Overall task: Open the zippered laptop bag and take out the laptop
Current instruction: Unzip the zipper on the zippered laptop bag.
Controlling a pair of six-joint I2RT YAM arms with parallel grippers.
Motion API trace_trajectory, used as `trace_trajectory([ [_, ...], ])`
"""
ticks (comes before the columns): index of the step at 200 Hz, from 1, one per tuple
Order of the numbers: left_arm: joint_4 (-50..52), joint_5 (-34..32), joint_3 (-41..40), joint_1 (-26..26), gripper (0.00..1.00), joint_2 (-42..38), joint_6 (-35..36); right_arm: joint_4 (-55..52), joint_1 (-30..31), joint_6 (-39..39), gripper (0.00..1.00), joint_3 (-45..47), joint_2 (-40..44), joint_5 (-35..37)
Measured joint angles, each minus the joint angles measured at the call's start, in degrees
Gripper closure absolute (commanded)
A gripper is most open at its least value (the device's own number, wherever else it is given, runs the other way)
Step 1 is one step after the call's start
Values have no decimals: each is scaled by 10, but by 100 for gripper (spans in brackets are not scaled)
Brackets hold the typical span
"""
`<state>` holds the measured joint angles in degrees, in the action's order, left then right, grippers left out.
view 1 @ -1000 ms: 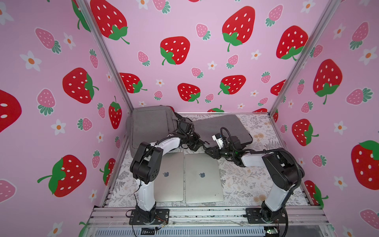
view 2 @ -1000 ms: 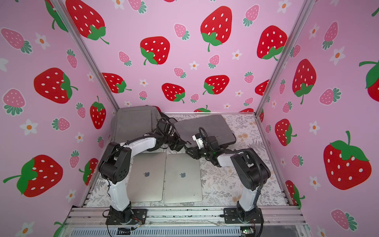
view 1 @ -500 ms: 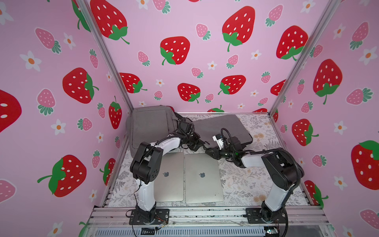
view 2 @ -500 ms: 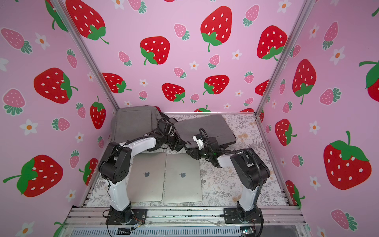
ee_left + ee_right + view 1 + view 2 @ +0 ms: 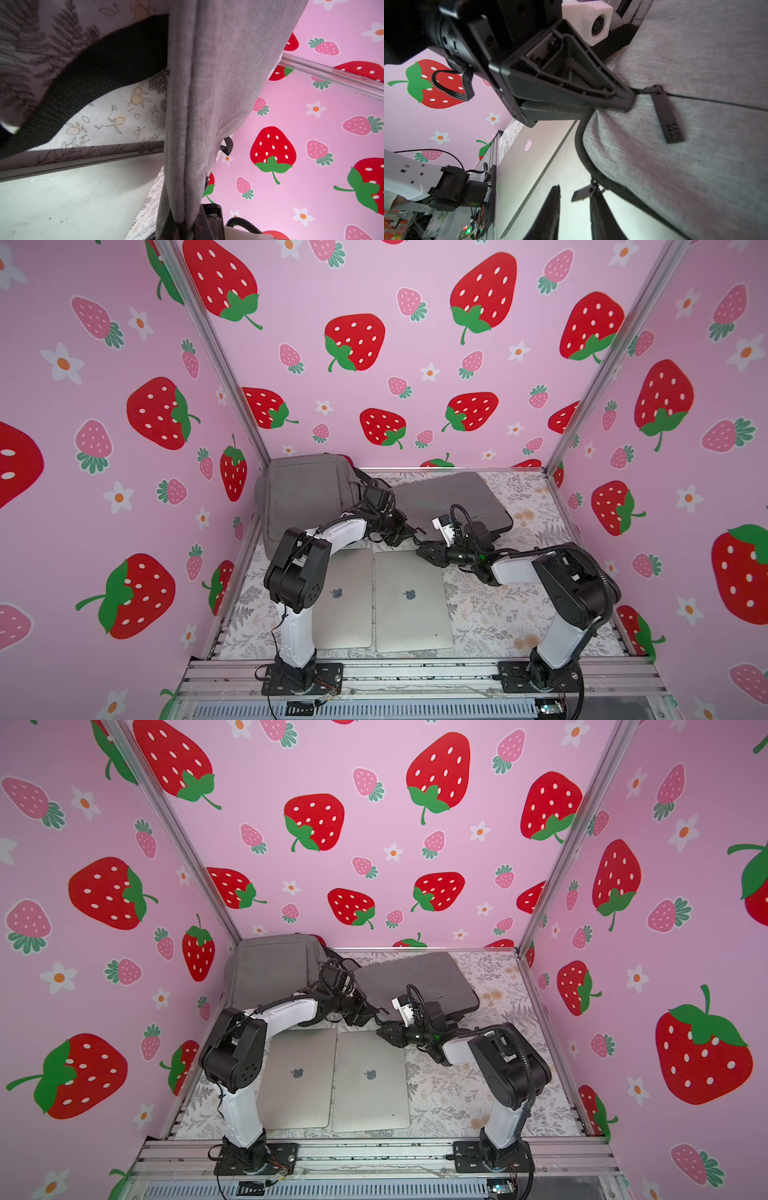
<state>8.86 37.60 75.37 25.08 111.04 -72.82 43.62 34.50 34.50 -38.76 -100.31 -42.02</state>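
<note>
while my left gripper [image 5: 627,99] is clamped shut on the near left corner of the grey laptop bag [image 5: 449,502], pinching a fold of its fabric right beside the front pocket's zipper pull [image 5: 667,116], my right gripper [image 5: 422,552] sits just beside it with its jaws partly apart and nothing held that i can see. the bag lies on the far half of the floral table [image 5: 498,614], its long axis running left to right, with a grey backpack [image 5: 303,493] against the far left wall and two silver laptops [image 5: 345,597] lying side by side on the near side, clear of the work. what matters to me is the main zipper pull [image 5: 582,194]: in the right wrist view it dangles from the bag's dark edge seam just ahead of my right fingertips, roughly in the gap between them, and looks to touch one finger without being squeezed. so the right arm is the nearer one for it, and the left only anchors the corner. i judge the bag is zipped and the laptop inside; i would close on that pull, then drag it along the seam away from the held corner.
</note>
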Motion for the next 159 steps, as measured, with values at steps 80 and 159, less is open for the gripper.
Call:
trace_trajectory([
  [80, 4, -1, 0, 3, 100, 0, 4, -49, 0, -37, 67, -3, 4, 62],
  [159, 7, -3, 1, 5, 100, 0, 5, -66, 9, -57, 65, -8, 6, 84],
])
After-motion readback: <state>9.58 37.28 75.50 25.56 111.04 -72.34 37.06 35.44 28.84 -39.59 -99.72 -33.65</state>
